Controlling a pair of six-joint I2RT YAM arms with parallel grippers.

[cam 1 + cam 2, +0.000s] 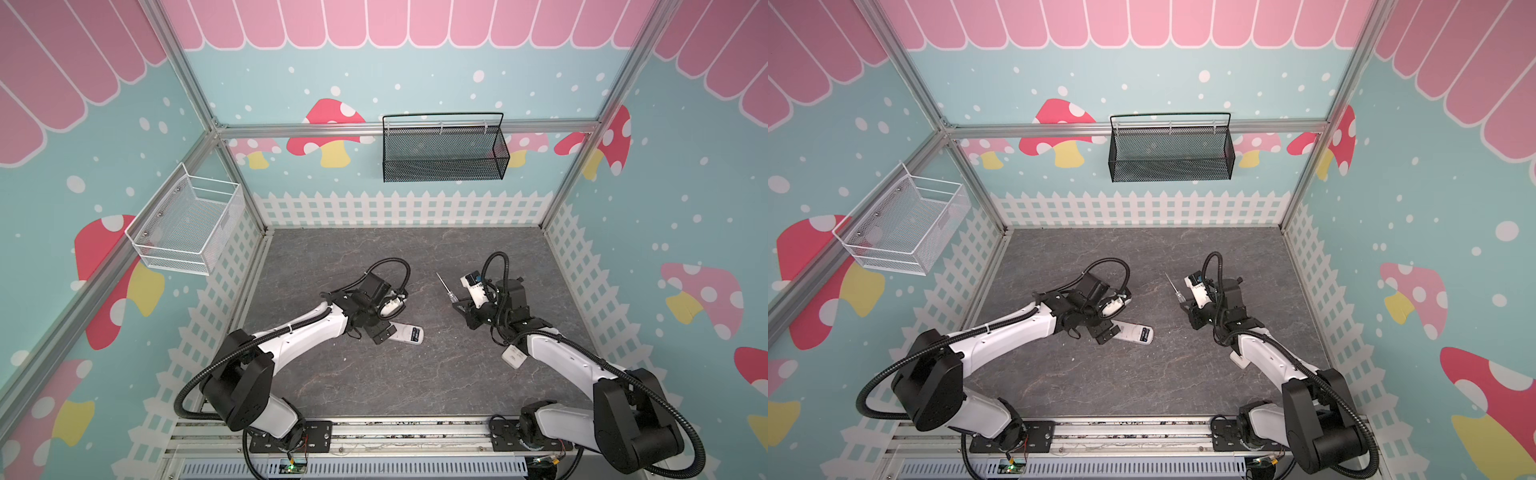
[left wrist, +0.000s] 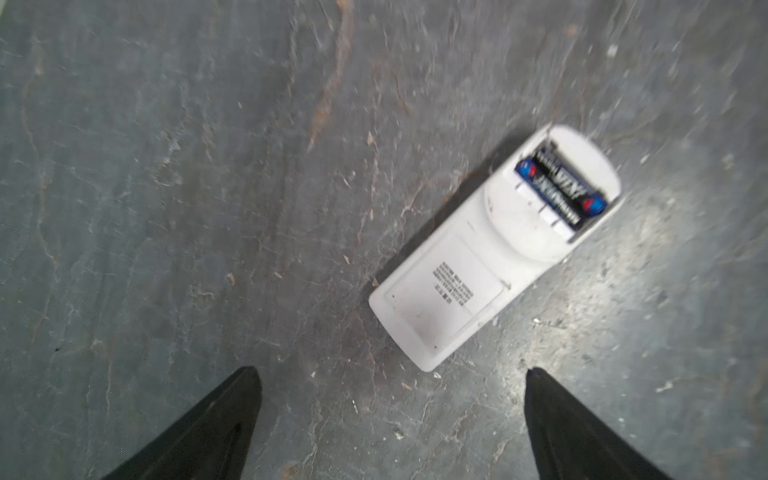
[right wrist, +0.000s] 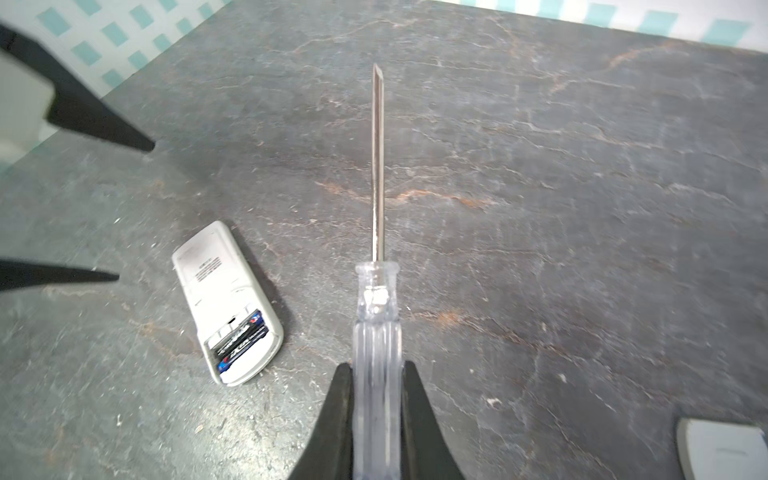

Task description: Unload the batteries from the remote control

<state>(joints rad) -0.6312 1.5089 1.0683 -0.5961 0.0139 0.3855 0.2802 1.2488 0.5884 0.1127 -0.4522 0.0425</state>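
Near mid-table, on the grey stone-pattern tabletop, the white remote control lies back side up. One end is hidden under the left arm in both top views.

Battery bay: cover off, compartment open at the rounded end. The batteries sit inside, lying side by side across the remote's width. Dark blue and black casings show. Two cells, it appears; blur prevents a sure count.

Left gripper: fingers spread wide, empty, poised above the table just short of the remote's labelled end. No contact visible.

Right gripper: clamped on the clear handle of a screwdriver, shaft pointing away from the wrist, tip in the air. It is well apart from the remote.

A white plastic piece lies at the edge of the right wrist view, cut off. It may be the cover; cannot tell.

Progress, as judged: bay exposed, so access is done. No cell is out on the table yet. Remaining: steady the remote, pry each cell loose, lift them all clear.
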